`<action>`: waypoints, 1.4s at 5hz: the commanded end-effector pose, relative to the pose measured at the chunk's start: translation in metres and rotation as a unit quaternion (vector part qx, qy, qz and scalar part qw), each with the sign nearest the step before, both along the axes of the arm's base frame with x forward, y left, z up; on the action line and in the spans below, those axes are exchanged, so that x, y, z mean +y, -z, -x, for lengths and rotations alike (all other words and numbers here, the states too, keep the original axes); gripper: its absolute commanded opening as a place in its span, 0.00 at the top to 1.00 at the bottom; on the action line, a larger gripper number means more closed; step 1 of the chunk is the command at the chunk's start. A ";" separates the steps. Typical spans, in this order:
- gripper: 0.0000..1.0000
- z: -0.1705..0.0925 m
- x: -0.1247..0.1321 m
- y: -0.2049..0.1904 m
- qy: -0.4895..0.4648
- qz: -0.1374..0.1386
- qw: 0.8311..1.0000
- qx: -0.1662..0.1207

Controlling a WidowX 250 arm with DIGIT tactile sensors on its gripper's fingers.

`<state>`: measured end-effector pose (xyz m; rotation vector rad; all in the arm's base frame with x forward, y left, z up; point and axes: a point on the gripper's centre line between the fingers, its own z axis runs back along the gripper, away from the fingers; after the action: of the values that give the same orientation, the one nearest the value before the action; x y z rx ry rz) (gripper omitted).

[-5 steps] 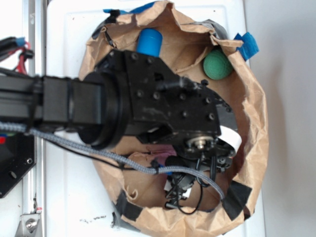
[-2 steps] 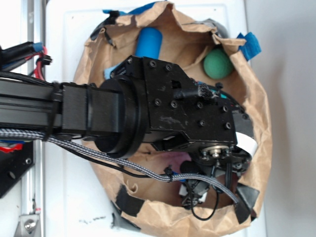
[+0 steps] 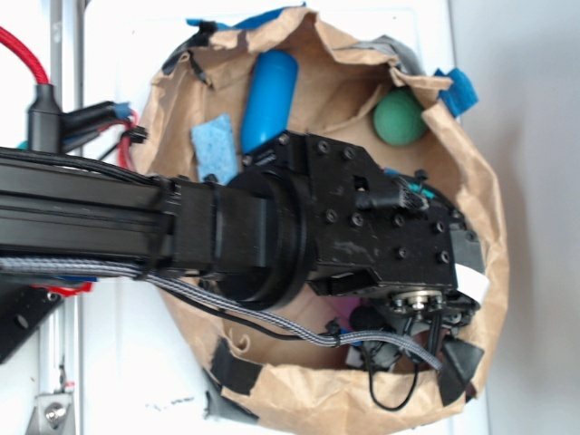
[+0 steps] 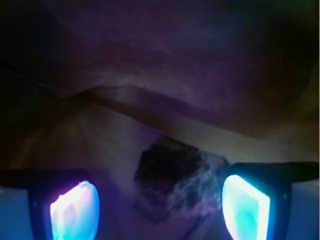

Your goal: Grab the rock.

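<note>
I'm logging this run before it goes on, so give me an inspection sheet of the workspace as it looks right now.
Surface: crumpled brown paper bag opened out on a white table, edges held with black tape.
Job's things: rock, dark and rough, lying on the paper between the fingers; hidden under the arm in the exterior view.
Clutter: green ball, blue cylinder, light blue sponge, all apart from the rock.
Gripper: gripper open, its fingers on either side of the rock, not closed on it.
Cables: braided grey cable along the arm; red cable at upper left.
Surroundings: metal rail at left.
</note>
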<state>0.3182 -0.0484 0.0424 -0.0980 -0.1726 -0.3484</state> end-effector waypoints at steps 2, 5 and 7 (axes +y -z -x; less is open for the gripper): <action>1.00 -0.015 -0.008 -0.007 -0.002 -0.004 0.999 -0.034; 1.00 0.018 0.028 -0.056 -0.060 0.001 0.998 -0.029; 1.00 0.035 0.056 -0.100 -0.220 -0.017 0.974 0.044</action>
<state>0.2762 0.0093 0.1176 -0.0457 -0.0106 0.0739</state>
